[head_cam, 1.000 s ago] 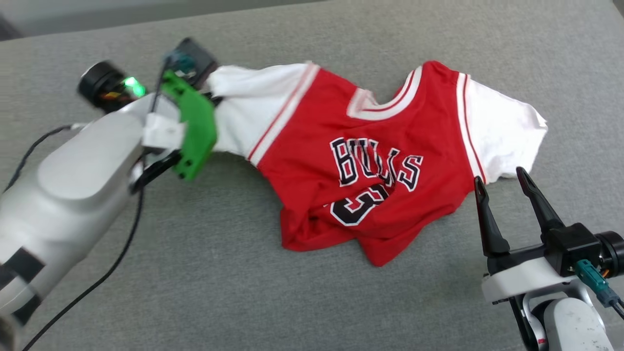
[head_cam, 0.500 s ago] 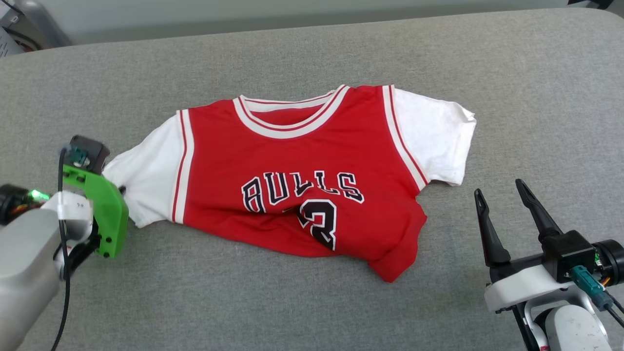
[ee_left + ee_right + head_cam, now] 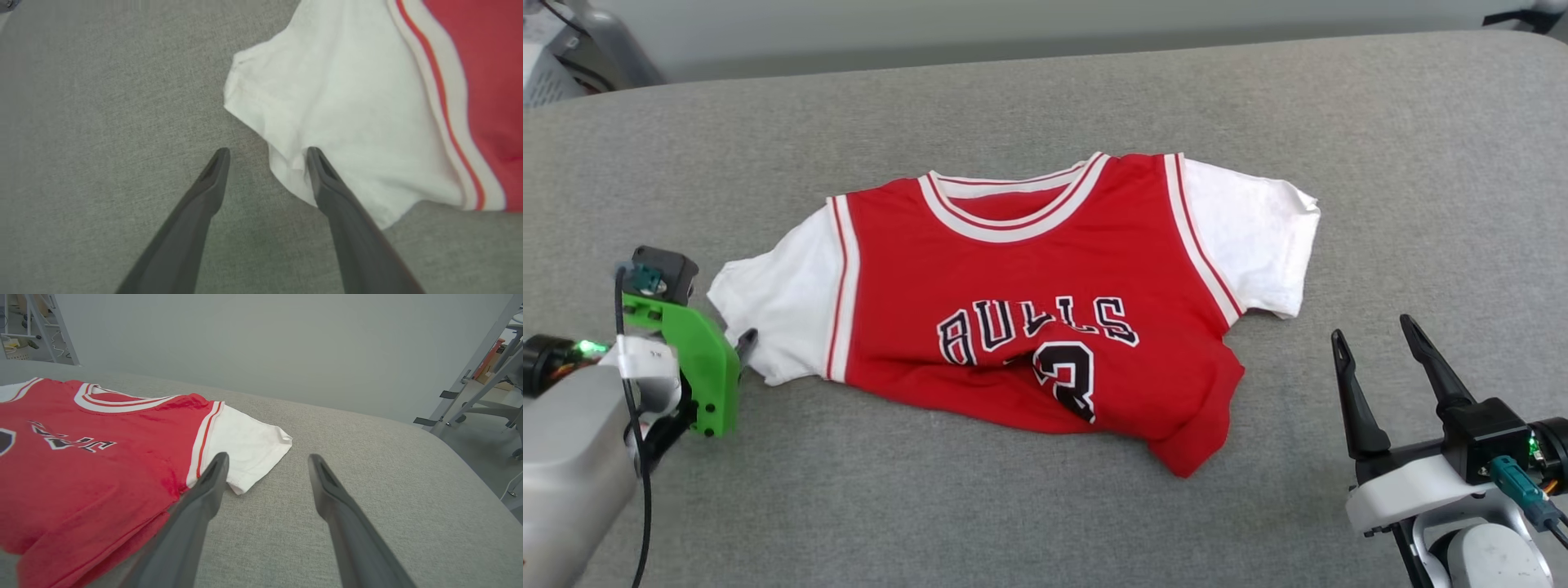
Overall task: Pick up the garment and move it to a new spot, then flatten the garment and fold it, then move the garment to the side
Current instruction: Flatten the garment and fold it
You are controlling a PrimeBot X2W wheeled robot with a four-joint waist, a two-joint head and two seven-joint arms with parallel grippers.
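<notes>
Red jersey-style garment (image 3: 1029, 327), lying front-up near the middle of a gray fabric-covered surface (image 3: 1045, 90), collar toward the far edge. White short sleeves, with red-and-white striped trim at collar and armholes. Reads "BULLS" across the chest in black letters outlined in white, the first letters bent by a crease. Below that, a large number with a clear "3"; the digit before it tucked into a wrinkle and not readable. Lower hem bunched and rumpled, one corner pointing toward the near right.

At lower left, left gripper (image 3: 267, 150) behind a green bracket (image 3: 698, 359), fingers spread wide and holding nothing. In the left wrist view, one finger over the corner of a white sleeve, the other over bare gray fabric; impossible to judge whether touching the cloth.

At lower right, right gripper (image 3: 1372, 328), likewise spread wide and empty, near the other white sleeve but apart from it.
</notes>
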